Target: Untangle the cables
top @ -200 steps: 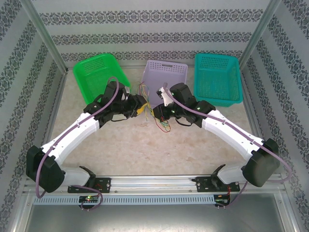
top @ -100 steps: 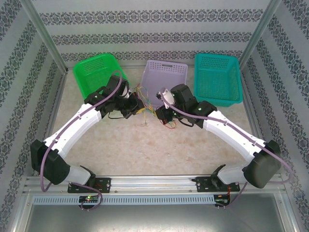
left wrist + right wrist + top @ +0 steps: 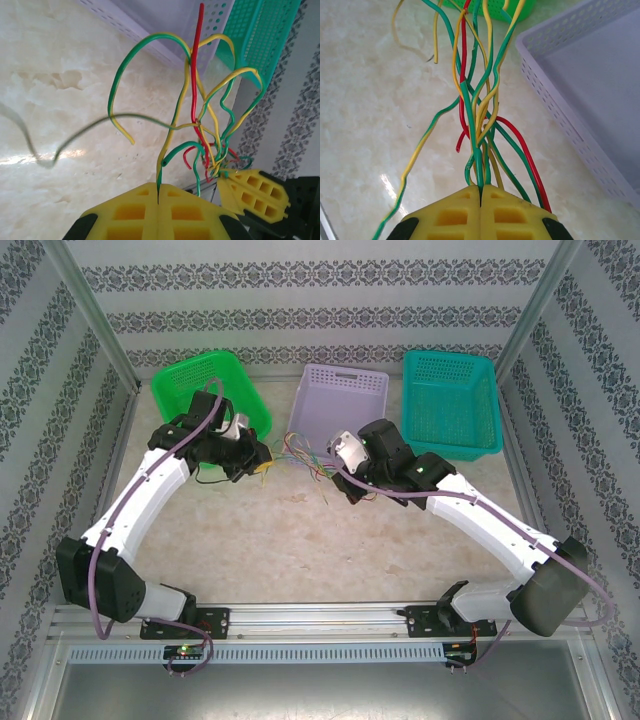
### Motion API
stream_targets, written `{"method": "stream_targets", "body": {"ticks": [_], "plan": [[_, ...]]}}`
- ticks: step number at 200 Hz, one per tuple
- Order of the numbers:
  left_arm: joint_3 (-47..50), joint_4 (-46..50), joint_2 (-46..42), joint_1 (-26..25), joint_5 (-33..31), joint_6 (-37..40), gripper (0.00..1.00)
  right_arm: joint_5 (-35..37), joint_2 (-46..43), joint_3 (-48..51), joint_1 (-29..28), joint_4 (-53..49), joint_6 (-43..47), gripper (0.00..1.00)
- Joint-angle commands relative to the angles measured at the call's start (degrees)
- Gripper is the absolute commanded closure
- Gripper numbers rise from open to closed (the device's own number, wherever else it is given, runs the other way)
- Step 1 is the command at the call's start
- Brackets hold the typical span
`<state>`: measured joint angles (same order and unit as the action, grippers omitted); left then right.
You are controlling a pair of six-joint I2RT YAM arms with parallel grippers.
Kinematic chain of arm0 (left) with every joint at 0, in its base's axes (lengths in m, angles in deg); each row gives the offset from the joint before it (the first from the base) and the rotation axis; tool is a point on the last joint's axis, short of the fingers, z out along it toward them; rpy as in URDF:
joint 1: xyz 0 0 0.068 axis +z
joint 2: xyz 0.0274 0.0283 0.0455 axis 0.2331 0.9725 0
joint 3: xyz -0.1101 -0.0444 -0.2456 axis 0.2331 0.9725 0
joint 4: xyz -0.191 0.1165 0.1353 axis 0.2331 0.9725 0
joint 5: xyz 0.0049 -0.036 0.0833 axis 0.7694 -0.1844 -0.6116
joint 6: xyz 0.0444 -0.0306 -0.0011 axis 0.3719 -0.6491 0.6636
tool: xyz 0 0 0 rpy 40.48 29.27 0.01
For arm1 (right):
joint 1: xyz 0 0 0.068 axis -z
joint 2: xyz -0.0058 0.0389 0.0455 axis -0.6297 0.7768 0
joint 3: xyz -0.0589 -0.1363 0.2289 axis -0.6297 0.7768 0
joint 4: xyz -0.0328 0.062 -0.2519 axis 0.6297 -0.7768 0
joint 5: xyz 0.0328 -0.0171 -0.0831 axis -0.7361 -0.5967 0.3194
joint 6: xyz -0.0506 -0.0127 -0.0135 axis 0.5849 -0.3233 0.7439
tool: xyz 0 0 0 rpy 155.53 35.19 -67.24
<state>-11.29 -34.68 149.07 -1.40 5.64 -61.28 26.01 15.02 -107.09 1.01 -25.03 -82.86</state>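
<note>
At 10 o'clock on the surface point(image 3: 300, 540), the left hand point(image 3: 258, 466) has its yellow fingers point(image 3: 125, 212) pressed together on the end of a single green-yellow strand point(image 3: 167, 145). The cables point(image 3: 305, 455) hang in a loose span between both hands, off the surface, just at 7 o'clock of the lilac basket. In the left wrist view the strands cross in a knot at 4 o'clock, close by the other hand's yellow fingers point(image 3: 252, 192).

The right hand point(image 3: 342, 480), at 1 o'clock of the surface centre, is clamped on the bunch: green, yellow and red strands point(image 3: 477, 115) run into its closed fingertips.

Step in hand, as I judge it, is drawing one strand out of the bundle.
- Pull the left hand slowly toward 9 o'clock while the right holds firm.
- Keep the pull in line with the strand.
- Stop and regrip nearer the knot if it tightens, since thin wire slips or kinks easily.

Containers at the far edge:
- Green basket point(image 3: 170, 390) at 11 o'clock.
- Lilac basket point(image 3: 345, 372) at 12.
- Teal basket point(image 3: 450, 358) at 1.

I see no cable inside any of them.
</note>
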Motion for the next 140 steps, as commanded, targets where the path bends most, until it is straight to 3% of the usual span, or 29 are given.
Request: {"method": "stream_targets", "body": {"ticks": [1,50,86,140], "plan": [[-3.06,6.45,1.08,2.22,-1.61,5.71,1.00,3.78,-1.39,0.43,0.13,-4.32,3.77,1.00],[-3.64,17.19,-0.34,6.11,-20.31,9.37,1.00,2.41,-4.89,2.92,4.45,-3.29,-0.91,1.00],[-1.49,17.12,-1.08,7.87,-23.98,10.75,1.00,2.82,-6.58,4.55,6.08,-4.21,-1.77,1.00],[-4.02,17.42,-0.21,8.28,-27.20,12.28,1.00,7.11,-5.89,5.15,3.41,-8.43,0.92,1.00]]}}
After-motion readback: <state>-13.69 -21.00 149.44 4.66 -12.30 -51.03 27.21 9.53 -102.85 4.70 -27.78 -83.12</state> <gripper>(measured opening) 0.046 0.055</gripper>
